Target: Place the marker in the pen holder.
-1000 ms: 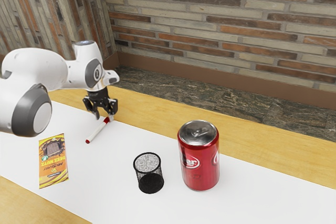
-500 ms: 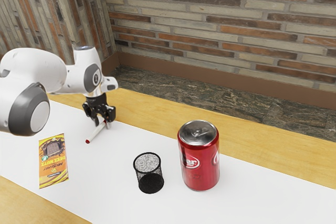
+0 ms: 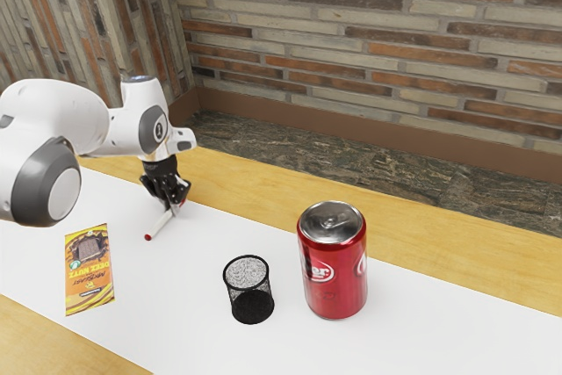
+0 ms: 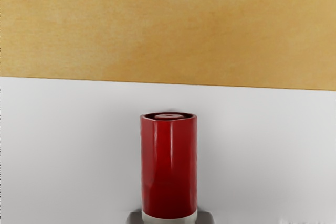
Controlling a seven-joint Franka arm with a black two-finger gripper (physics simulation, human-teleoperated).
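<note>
Bright, soft light; glare streaks the marker [image 4: 168, 171].

Near the pen holder [image 3: 238, 299], the can [image 3: 335, 283] shows "er"; well apart from the holder, the wrapper [image 3: 89, 270] reads "DEEZ NUTZ".

Open worktop [image 3: 206, 243] stretches between the pen holder [image 3: 251, 293] and the claw [image 3: 178, 205], giving a free way across. Above the pen holder's upright mouth there is room too. The soda can [image 3: 334, 263], taller, blocks passage near its exterior view's right side; the candy bar [image 3: 90, 271], well apart on its exterior view's left, lies low enough to pass over.
</note>
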